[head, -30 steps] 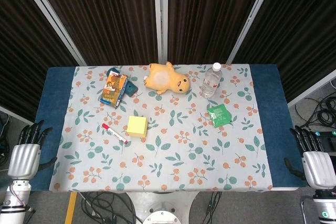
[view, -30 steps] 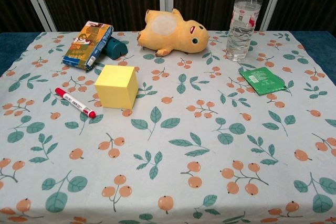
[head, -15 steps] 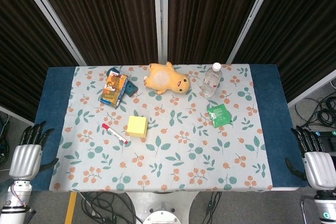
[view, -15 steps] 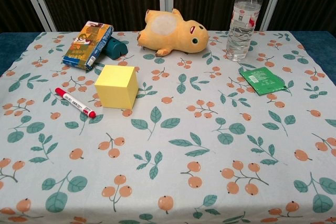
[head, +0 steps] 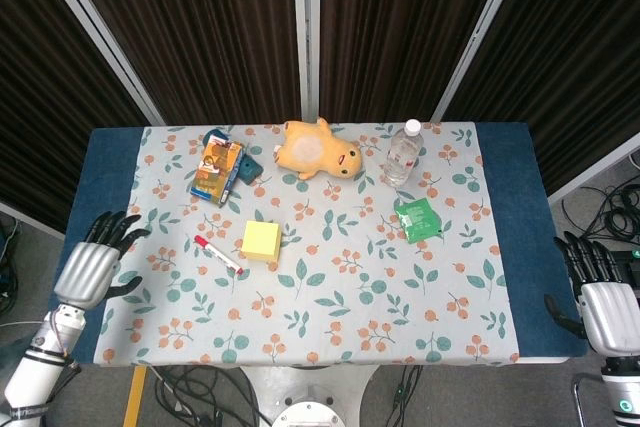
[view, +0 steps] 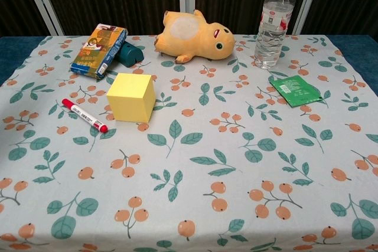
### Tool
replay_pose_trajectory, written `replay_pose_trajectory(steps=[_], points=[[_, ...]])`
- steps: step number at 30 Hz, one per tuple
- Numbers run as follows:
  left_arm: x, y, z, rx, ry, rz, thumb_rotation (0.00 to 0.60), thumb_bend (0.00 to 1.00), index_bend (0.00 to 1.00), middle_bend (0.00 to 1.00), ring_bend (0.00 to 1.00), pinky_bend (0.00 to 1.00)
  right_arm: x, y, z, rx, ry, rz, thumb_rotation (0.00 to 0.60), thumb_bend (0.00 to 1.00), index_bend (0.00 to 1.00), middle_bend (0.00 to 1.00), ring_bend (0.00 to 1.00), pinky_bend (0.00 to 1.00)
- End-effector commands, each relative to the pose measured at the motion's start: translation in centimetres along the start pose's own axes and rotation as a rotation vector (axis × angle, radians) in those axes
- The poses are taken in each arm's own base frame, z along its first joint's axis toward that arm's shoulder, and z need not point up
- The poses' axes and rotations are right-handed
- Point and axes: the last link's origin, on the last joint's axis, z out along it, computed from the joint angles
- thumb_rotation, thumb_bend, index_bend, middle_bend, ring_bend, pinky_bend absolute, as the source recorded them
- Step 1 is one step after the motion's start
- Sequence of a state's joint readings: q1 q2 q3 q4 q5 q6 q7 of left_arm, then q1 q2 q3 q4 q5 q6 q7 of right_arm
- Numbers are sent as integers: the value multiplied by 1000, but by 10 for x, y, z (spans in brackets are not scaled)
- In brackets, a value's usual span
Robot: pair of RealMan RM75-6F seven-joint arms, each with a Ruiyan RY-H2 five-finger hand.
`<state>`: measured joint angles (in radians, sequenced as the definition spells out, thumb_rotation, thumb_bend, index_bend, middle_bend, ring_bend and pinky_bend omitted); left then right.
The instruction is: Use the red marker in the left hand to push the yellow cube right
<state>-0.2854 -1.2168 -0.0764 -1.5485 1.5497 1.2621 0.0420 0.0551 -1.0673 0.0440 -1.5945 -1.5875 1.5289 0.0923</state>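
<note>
The red marker (head: 218,254) (view: 85,115) lies flat on the flowered cloth, just left of the yellow cube (head: 261,240) (view: 132,97). Its plain end points toward the cube's near left corner, a small gap apart. My left hand (head: 92,267) hovers over the table's left edge, well left of the marker, fingers spread and holding nothing. At the right edge, off the table, my right hand (head: 600,299) hangs with its fingers apart and nothing in it. Neither hand shows in the chest view.
At the back stand a snack box (head: 217,171) with a dark teal object (head: 250,167) beside it, a yellow plush toy (head: 318,150) and a water bottle (head: 402,155). A green packet (head: 418,218) lies right of centre.
My left hand has moved in over the table's left edge toward the marker. The marker, the cube and the right hand have stayed put.
</note>
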Motion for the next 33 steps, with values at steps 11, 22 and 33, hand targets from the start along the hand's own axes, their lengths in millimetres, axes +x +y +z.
replay_pose_trajectory(steps=[11,22,33], points=[[-46,18,92,-201,-175,72,600,259,307,270,103,75,2,1,-1,-5,0,-6,600,251,0,35,0,0],[-80,38,116,-261,-283,128,600,259,307,272,103,75,1,3,-1,-16,-7,-7,600,252,0,35,0,0],[-92,43,123,-254,-298,147,600,265,424,389,165,77,3,7,-4,-34,-6,-10,600,250,0,35,0,0]])
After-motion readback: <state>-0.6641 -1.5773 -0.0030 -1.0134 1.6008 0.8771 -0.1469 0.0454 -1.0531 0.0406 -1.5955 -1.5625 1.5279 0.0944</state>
